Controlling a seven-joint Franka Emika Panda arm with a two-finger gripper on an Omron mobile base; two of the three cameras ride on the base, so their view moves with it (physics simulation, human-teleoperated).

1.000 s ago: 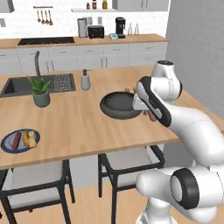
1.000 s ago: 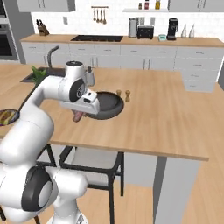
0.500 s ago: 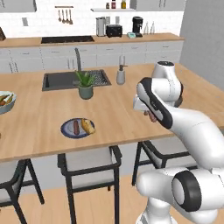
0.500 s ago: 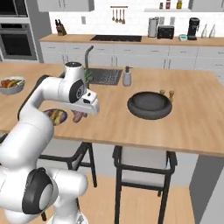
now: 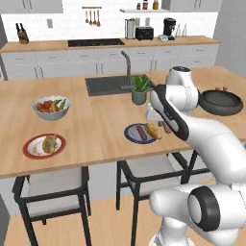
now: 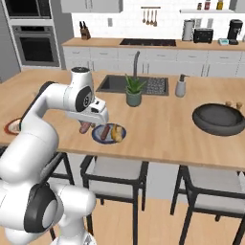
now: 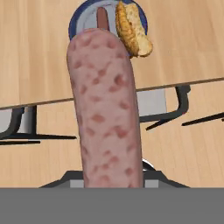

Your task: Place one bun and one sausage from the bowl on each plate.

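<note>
One sausage (image 7: 105, 109) is clamped between the closed-in fingers of the gripper (image 6: 86, 125), and in the hand view it stands up from the bottom edge as a thick, mottled pink-brown cylinder (the finger tips themselves are hidden behind it). In the right base view the sausage (image 6: 85, 128) pokes out under the hand, hanging over the front part of the island counter (image 6: 162, 124), just left of a blue plate (image 6: 109, 133). In the left base view the same held sausage (image 5: 167, 128) shows at the right of that plate (image 5: 132, 135), beneath the white hand.

The blue plate already carries a second sausage (image 5: 141, 132) and a golden bun (image 5: 153, 130) lying side by side; from the hand camera the plate (image 7: 78, 17) sits beyond the tip of the held sausage, with its bun (image 7: 132, 29) tilted to the right and its sausage (image 7: 101, 16) partly covered.

Behind the plate stands a potted plant (image 5: 140, 87) at the edge of the sink (image 5: 108, 85) with its tall tap (image 5: 128, 67). Well off to the robot's right sits the wide dark bowl (image 6: 219, 119) near the end of the counter. Far to the left are a pale bowl of fruit (image 5: 51, 106) and, nearer the front edge, a red-rimmed plate (image 5: 44, 146) holding a bun (image 5: 50, 143). Dark stools (image 6: 114, 173) stand under the counter.
</note>
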